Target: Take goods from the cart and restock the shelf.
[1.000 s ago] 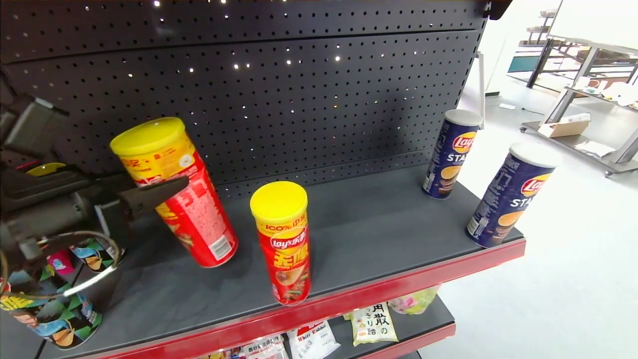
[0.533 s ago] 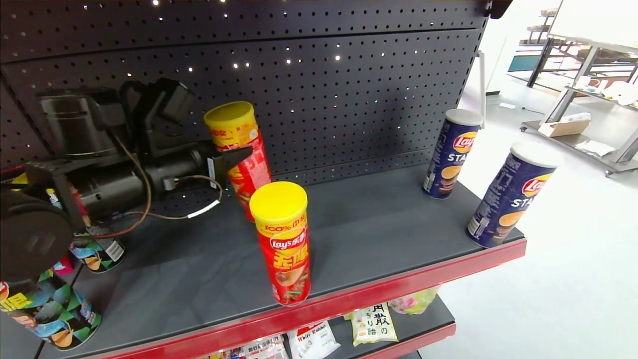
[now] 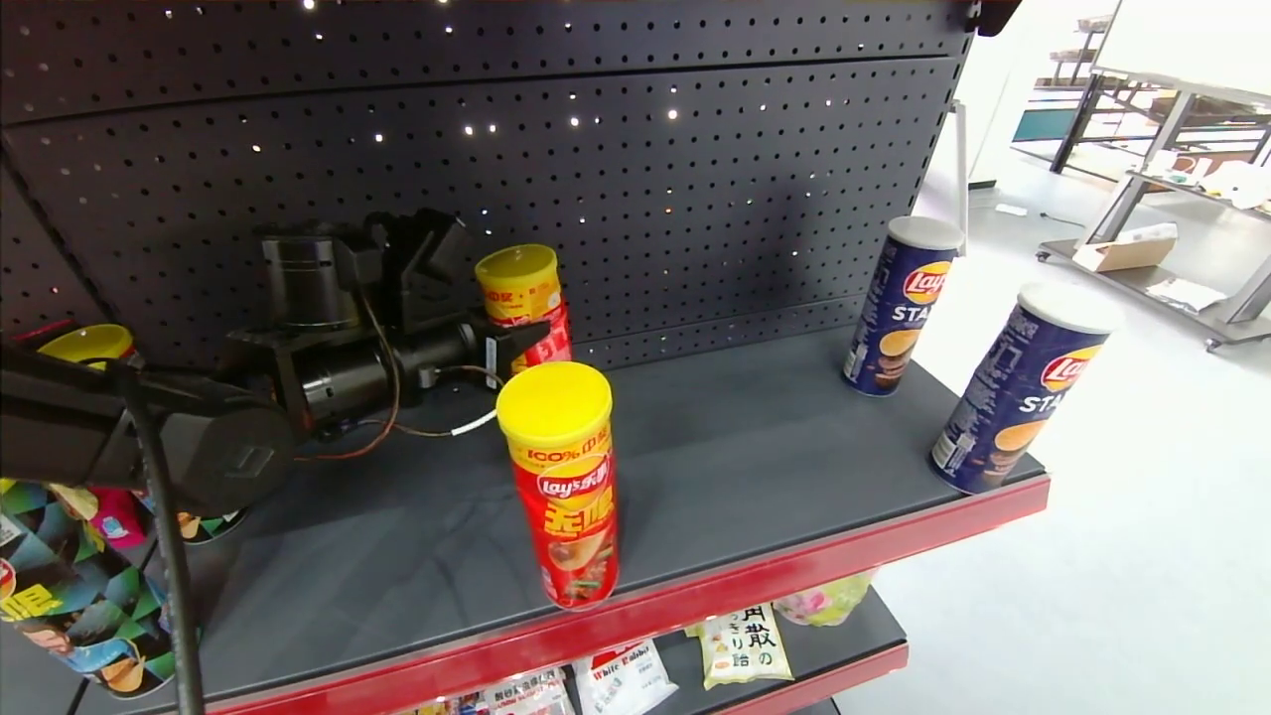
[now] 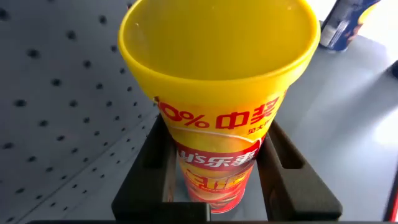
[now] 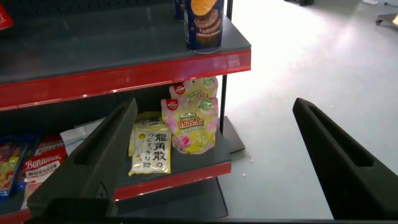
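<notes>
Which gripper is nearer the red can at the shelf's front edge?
Left. The left gripper, shut on a second red can, sits just behind the front red can; the right gripper hangs open lower down, facing the snack bags.

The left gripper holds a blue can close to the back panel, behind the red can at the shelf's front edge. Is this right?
Not blue: the held can in the left gripper is red with a yellow lid, as the head view shows. The rest is right.
</notes>
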`<state>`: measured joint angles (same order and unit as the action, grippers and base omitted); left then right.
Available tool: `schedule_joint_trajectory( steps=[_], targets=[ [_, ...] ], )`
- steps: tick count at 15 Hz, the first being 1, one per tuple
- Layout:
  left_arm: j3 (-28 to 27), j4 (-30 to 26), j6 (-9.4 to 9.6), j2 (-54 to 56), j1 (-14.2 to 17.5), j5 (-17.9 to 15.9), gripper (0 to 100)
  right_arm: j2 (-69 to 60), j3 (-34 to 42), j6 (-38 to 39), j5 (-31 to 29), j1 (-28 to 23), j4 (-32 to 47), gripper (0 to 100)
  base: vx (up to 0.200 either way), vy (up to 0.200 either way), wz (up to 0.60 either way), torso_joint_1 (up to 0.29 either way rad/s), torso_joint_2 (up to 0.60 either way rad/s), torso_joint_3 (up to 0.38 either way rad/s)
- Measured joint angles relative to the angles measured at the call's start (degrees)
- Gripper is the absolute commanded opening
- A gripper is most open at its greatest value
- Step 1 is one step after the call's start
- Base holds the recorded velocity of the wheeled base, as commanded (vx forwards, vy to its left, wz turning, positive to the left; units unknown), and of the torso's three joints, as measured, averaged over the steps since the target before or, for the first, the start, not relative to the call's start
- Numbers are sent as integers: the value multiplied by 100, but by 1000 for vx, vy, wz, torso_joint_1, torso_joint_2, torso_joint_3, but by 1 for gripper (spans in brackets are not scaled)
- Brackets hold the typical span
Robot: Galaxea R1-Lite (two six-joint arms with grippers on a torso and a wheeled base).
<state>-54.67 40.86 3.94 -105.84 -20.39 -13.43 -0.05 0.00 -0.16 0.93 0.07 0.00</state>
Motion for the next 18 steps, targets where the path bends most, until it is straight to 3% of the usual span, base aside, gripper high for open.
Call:
schedule_joint_trajectory(
  steps=[11,12,18],
  targets=[
    [24,-17,167,-130,-68,35,0,0,0,0,2,0,0,100,0,0,0,0,0,0],
    [43,-11,216,-130,-68,49,100,0,0,0,2,0,0,100,0,0,0,0,0,0],
    [149,-38,229,-45,-61,72,100,0,0,-2,2,0,0,100,0,0,0,0,0,0]
  ],
)
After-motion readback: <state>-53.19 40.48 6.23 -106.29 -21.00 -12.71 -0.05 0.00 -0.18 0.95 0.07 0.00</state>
